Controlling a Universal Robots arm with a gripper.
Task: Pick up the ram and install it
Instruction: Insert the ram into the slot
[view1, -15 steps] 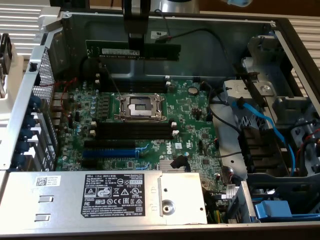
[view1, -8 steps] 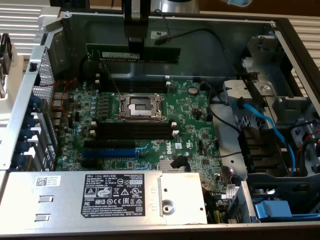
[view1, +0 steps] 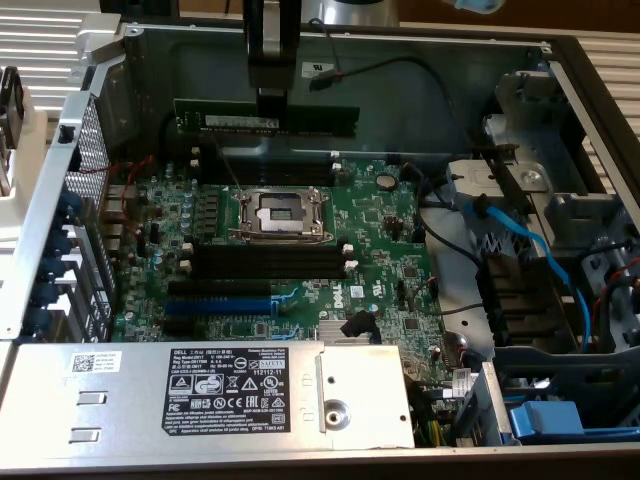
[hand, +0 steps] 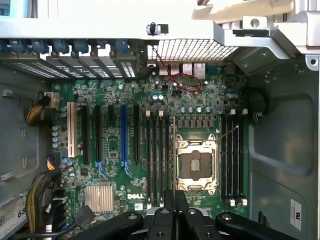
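Note:
My gripper (view1: 270, 104) comes down from above at the back of the open computer case and is shut on the ram (view1: 315, 119). The ram is a long dark-green strip with a white label, held level and lengthwise above the motherboard (view1: 385, 235). It hangs clear of the board, over the far pair of black memory slots (view1: 300, 156) behind the CPU socket (view1: 280, 212). In the wrist view the ram (hand: 173, 150) shows edge-on as a thin line running out from the gripper (hand: 175, 207), between the CPU socket (hand: 196, 165) and a bank of black memory slots (hand: 156, 155).
A second bank of black slots (view1: 270, 262) lies in front of the socket, with blue and black expansion slots (view1: 215, 300) nearer. The power supply (view1: 240, 395) fills the front. Cables and drive bays (view1: 540, 260) crowd the exterior view's right. The case walls (view1: 60, 190) ring the board.

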